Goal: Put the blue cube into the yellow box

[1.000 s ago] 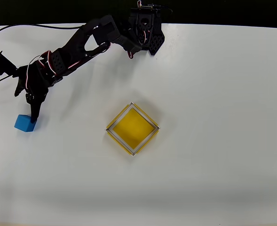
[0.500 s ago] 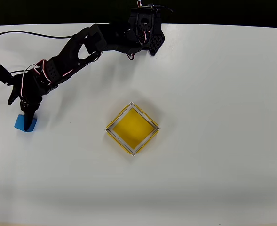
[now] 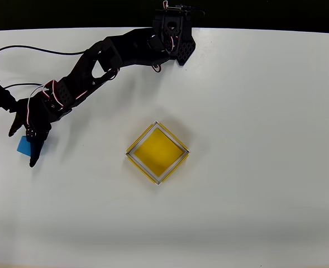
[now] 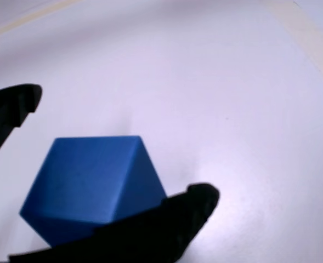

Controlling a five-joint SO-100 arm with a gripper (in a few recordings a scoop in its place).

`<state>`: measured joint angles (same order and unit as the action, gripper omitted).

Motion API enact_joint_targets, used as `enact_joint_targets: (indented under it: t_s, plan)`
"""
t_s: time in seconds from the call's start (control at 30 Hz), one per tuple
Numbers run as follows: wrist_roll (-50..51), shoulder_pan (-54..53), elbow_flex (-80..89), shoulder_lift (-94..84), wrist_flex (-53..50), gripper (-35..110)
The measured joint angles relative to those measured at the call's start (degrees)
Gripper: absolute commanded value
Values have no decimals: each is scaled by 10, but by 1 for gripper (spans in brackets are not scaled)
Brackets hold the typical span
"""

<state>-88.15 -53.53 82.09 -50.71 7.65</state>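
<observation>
— From where I stand looking down, in the overhead view, the gripper (image 3: 23, 146) is out at the far left of the table (image 3: 253, 212), and the blue cube (image 3: 23, 145) sits only partly between its two fingers, one finger crossing its near side and the other out past its far side.

— Is it holding the cube?

— I'd say not. The jaws are spread wider than the block, and the cube looks to be resting flat on the table. It's a reach, not a grip.

— And the yellow box (image 3: 143, 140)?

— Well apart from the jaws, off to their right near the middle of the table, turned like a diamond, nothing on its yellow floor.

— What does the wrist view give you?

— The same story, closer. The blue cube (image 4: 92, 186) fills the gap, corner on to the camera. One finger (image 4: 175, 219) runs along its lower right side, touching it or just about; I can't tell which. The other finger (image 4: 10, 109) stands off to the upper left with bare table showing between it and the cube. So the gripper (image 4: 120, 148) is open over the block.

— So how far along?

— Early, by my reckoning. The reach is nearly done, but one finger is still over the cube and the jaws have yet to line up. Closing, lifting, carrying across to the box and letting go are all left.
</observation>
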Motion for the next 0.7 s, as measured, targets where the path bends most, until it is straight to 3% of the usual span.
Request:
enact_joint_targets:
  t_s: [0.7]
  plan:
    - [-4, 18, -19, 73, 64, 51]
